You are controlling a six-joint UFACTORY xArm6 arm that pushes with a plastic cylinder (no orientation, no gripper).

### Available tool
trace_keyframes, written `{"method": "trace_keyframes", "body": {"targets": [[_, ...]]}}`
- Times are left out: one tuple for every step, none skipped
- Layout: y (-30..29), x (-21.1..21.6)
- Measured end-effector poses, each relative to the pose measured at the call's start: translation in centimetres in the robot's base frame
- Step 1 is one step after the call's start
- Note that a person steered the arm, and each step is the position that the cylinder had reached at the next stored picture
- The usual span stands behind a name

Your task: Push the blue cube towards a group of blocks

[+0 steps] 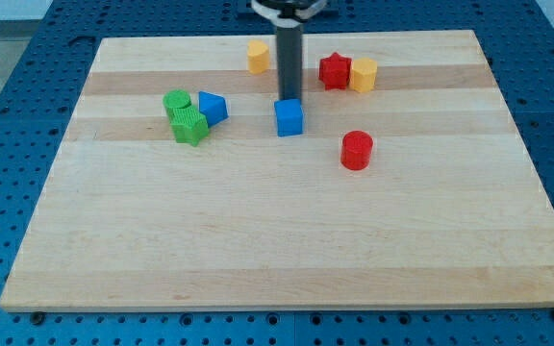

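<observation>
The blue cube (289,117) sits on the wooden board a little above its middle. My tip (287,99) stands right at the cube's top side, touching or nearly touching it, with the dark rod rising to the view's top. To the cube's left is a group: a green cylinder (176,101), a green star-shaped block (190,126) and a blue triangular block (213,108), packed together. To the upper right a red star block (334,71) and a yellow hexagonal block (363,74) touch each other.
A yellow block (258,57) stands alone near the top edge, left of the rod. A red cylinder (357,150) stands alone to the lower right of the cube. The wooden board (277,250) lies on a blue perforated table.
</observation>
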State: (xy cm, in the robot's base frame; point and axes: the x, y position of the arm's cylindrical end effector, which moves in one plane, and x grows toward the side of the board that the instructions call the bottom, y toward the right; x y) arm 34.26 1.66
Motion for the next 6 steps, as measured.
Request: {"method": "trace_keyframes", "body": {"targets": [[2.5,1.6],[1.2,4.0],[-3.9,4.4],[-7.9,4.3],[-7.1,4.4],[-4.6,4.4]]}}
